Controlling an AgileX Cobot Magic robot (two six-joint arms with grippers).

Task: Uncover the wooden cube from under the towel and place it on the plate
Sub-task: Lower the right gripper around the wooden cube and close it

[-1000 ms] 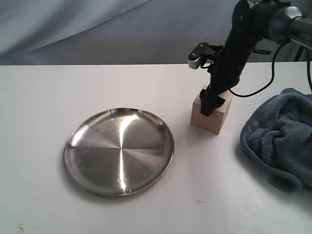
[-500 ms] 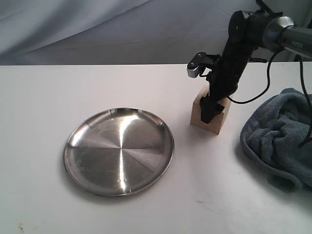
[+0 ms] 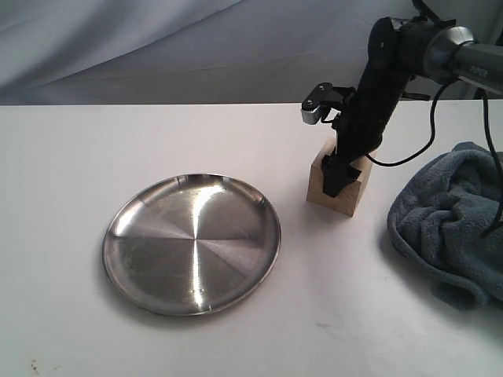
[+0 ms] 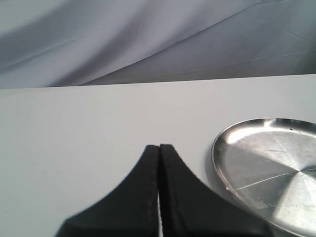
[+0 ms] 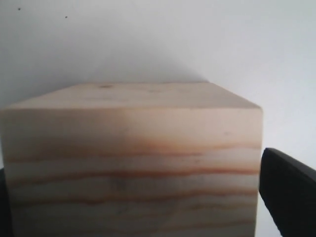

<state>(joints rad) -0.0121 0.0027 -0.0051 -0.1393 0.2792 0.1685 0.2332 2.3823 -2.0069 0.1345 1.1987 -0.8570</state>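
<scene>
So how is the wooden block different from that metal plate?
The wooden cube is pale, matte and grained; the plate is shiny metal. The cube is boxy and upright; the plate is round, shallow and much wider. Jaws of the right gripper flank the cube; nothing touches the plate. Both sit on the table.

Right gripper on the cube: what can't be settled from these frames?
1. Whether the right gripper touches the wooden cube: in the exterior view the arm covers the cube's top; in the right wrist view the cube fills the frame, with only one finger showing beside it.
2. The towel: cut off by the exterior view's right edge.
3. The left arm: absent from the exterior view; only its shut left gripper shows in its wrist view.
</scene>
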